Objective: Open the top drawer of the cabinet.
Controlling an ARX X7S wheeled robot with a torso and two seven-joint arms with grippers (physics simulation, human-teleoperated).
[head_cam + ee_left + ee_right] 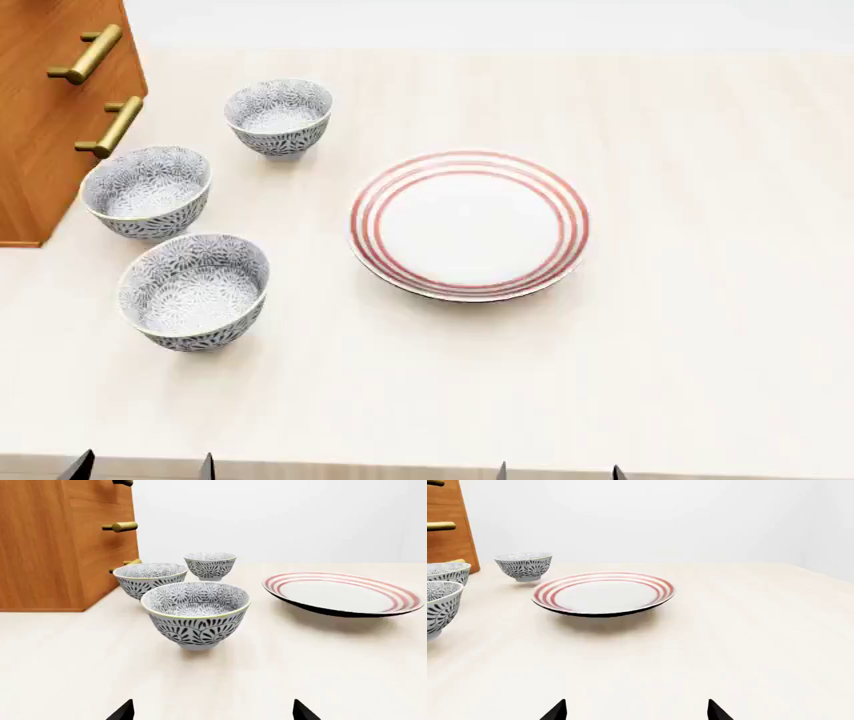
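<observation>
A pale cream table [667, 380] runs under a plain white wall; the cabinet [40, 130] stands at the table's far left corner in the head view, orange-brown, cut off by the picture's edge; two brass bar handles show on its front in that view, the upper one [86, 54] and a lower one [111, 127]; the left wrist view shows three handles stacked, so the top drawer [100, 490] sits highest there, its front flush with the others, its handle [122, 482] only just in view at the edge. Three patterned bowls lie in front of the cabinet: the nearest bowl [195, 291], the middle bowl [147, 192] just beside the cabinet's front, and the far bowl [279, 118]; they stand between the left gripper [212, 711] and the drawer fronts. A red-striped plate [469, 225] rests well to the right of the bowls, ahead of the right gripper [636, 710]. Both grippers hover low at the table's near edge, holding nothing, jaws wide apart.
</observation>
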